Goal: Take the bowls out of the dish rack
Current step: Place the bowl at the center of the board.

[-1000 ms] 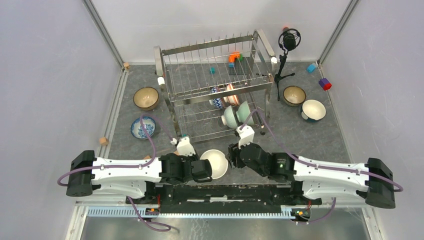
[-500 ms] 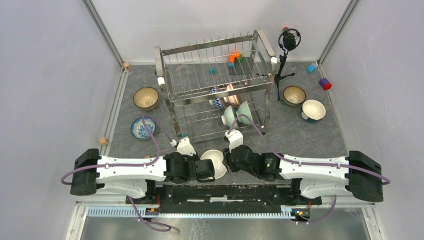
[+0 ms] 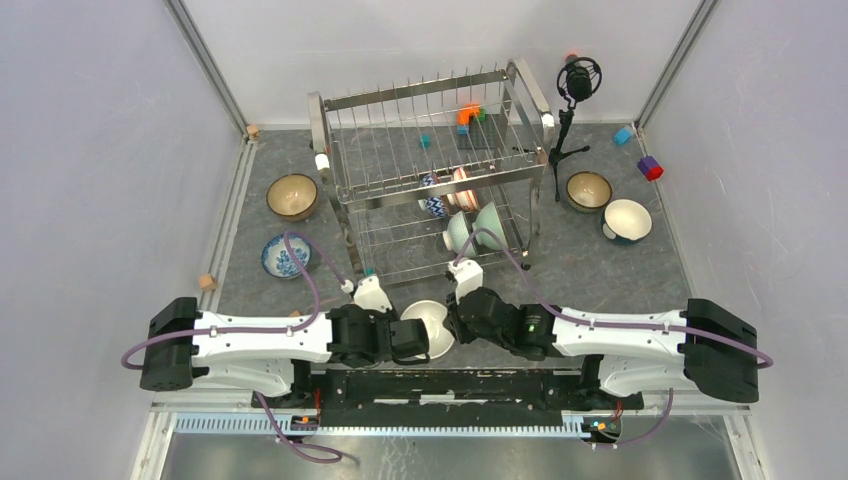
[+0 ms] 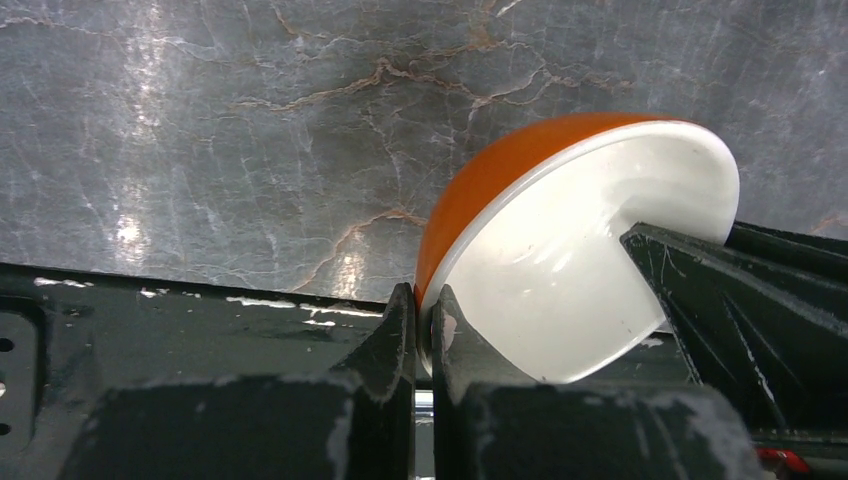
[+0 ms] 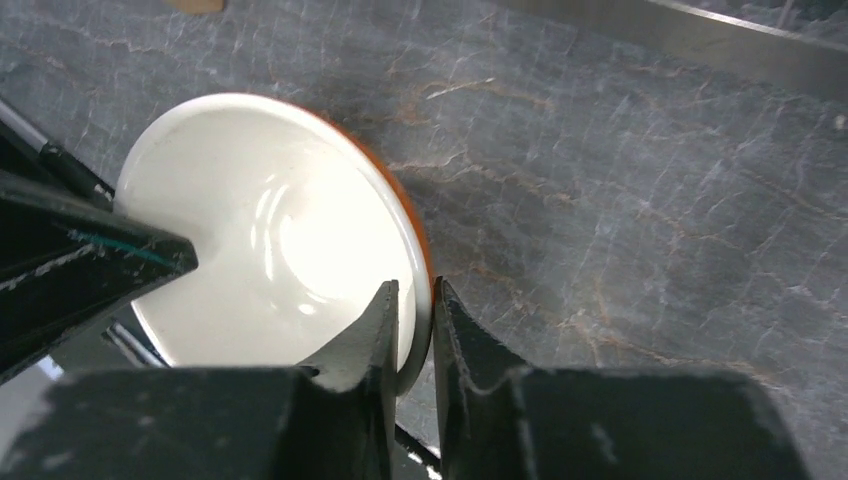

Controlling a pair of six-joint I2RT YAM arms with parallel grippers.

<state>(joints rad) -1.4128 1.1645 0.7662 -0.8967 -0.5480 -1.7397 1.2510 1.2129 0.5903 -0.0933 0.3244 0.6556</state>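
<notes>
An orange bowl (image 3: 428,322) with a white inside hangs tilted just above the table's near edge, between both arms. My left gripper (image 3: 410,340) is shut on its rim (image 4: 425,305), one finger on the orange outside and one inside. In the left wrist view the orange bowl (image 4: 580,280) fills the right half. My right gripper (image 3: 456,318) straddles the opposite rim (image 5: 410,300) of the orange bowl (image 5: 270,230), jaws narrow but with a sliver of room left. The dish rack (image 3: 430,100) behind holds two pale green bowls (image 3: 470,230), a blue-and-white bowl (image 3: 435,203) and a red-and-white bowl (image 3: 463,188).
On the table stand a brown bowl (image 3: 292,196) and a blue-and-white bowl (image 3: 279,256) at the left, and a brown bowl (image 3: 588,190) and a white bowl (image 3: 627,220) at the right. A black microphone tripod (image 3: 568,120) is beside the rack. Small blocks (image 3: 650,168) lie about.
My right arm has slid left to the bowl and its jaws have narrowed around the rim. The left gripper kept its hold, and the bowl barely moved.
</notes>
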